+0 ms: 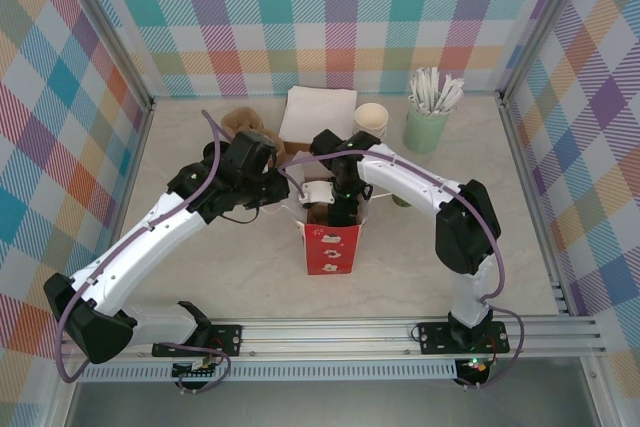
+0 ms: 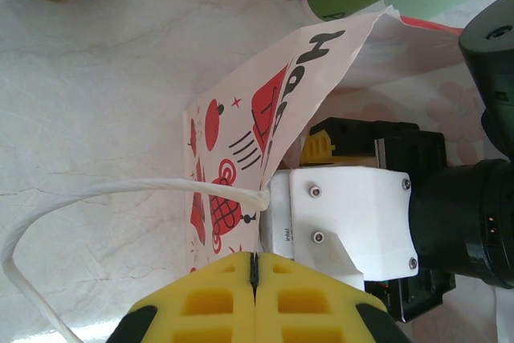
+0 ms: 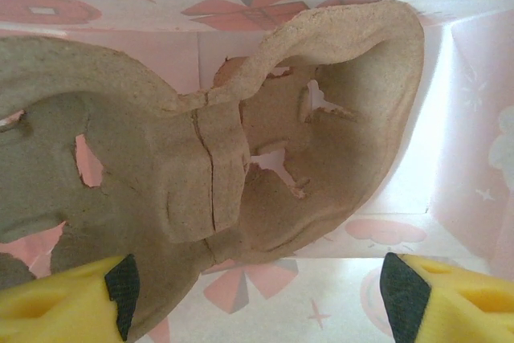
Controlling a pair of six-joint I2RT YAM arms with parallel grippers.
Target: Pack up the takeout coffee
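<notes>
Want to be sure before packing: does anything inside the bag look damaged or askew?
Yes. The pulp tray inside the bag looks warped: its rim curls up at one side, and a crack runs down its middle ridge.

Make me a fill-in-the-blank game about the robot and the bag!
1. The side of the paper bag facing the robot's bases is ___.
2. The right gripper, down inside the bag, is ___.
3. The left gripper is ___ on the bag's top edge.
4. The white sticks stand in a pale ___ holder.

Missing words: red; open; shut; green.
</notes>
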